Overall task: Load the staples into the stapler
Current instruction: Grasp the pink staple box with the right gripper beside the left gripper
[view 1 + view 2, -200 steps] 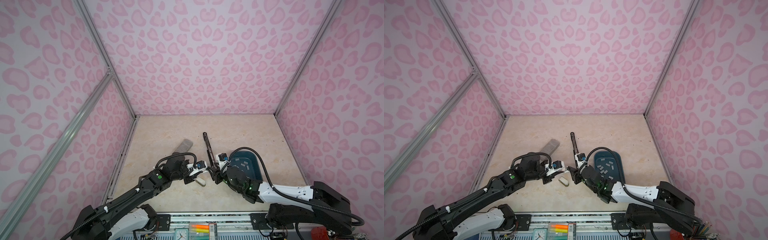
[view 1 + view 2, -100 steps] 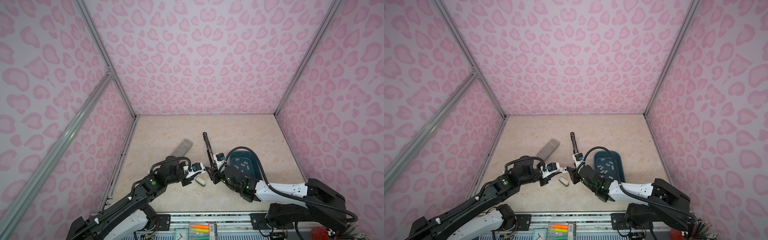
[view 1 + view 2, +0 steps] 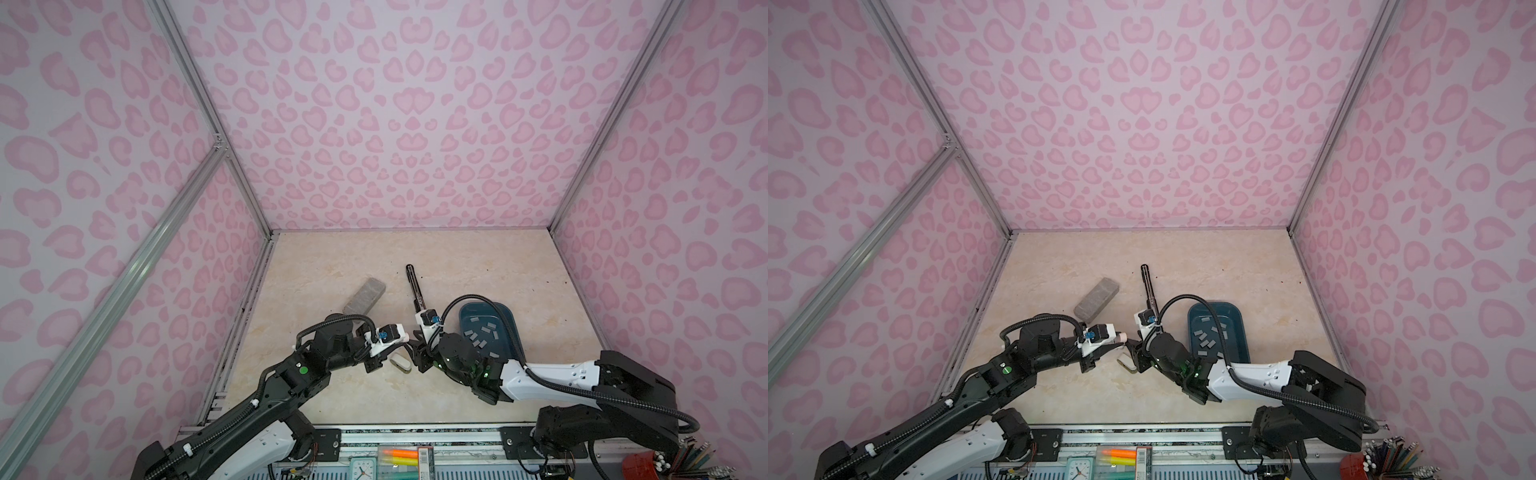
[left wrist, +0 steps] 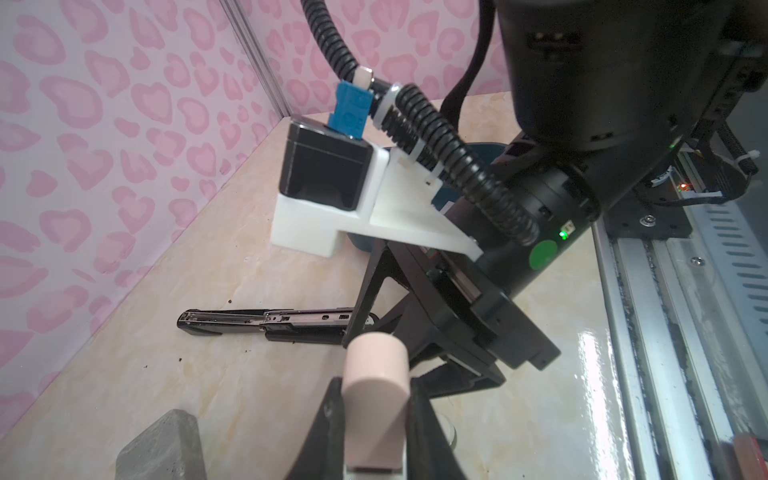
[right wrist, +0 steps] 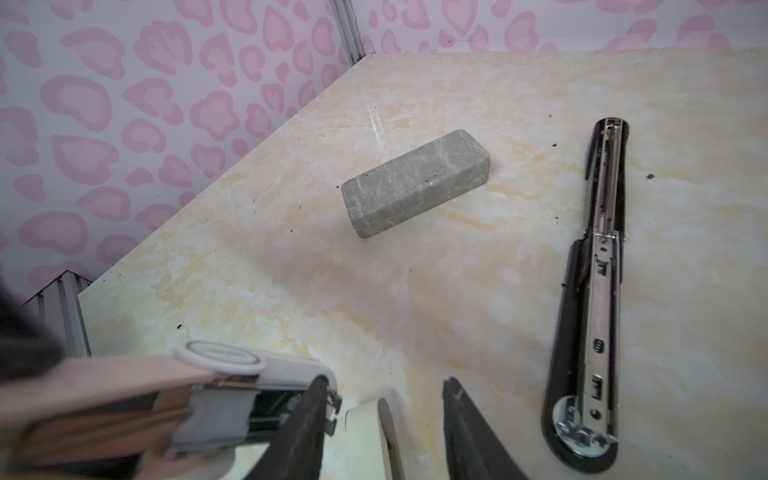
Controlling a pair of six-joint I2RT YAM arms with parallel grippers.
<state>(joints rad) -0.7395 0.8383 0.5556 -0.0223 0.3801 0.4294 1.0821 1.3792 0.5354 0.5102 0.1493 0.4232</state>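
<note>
near centre: my left gripper is clenched on the pink top of a small pale-pink and cream plastic stapler, holding it well above the beige marbled tabletop. over the last second this arm's elbow has sunk lower and nearer, while the stapler end stayed about where it was. so the stapler is being re-angled, not carried off.

just right of it: my right gripper has narrowed a little. its jaws stand above a cream rounded thing, which lies separately on the table. bare table shows between that thing and one finger, so this gripper is released and grasps nothing.

reading: both arms look to be spreading the pink stapler open. a metal channel already shows under its top in the right wrist view. loading has not begun.

right, slightly farther: a dark teal plastic tray holds the silver-grey staple strips, all loose inside. neither gripper carries one.

far centre: a long black metal stapler lies opened flat, rail up, apart from both grippers. i cannot tell which stapler is meant for loading.

far left: a grey speckled stone-like block, idle.
</note>
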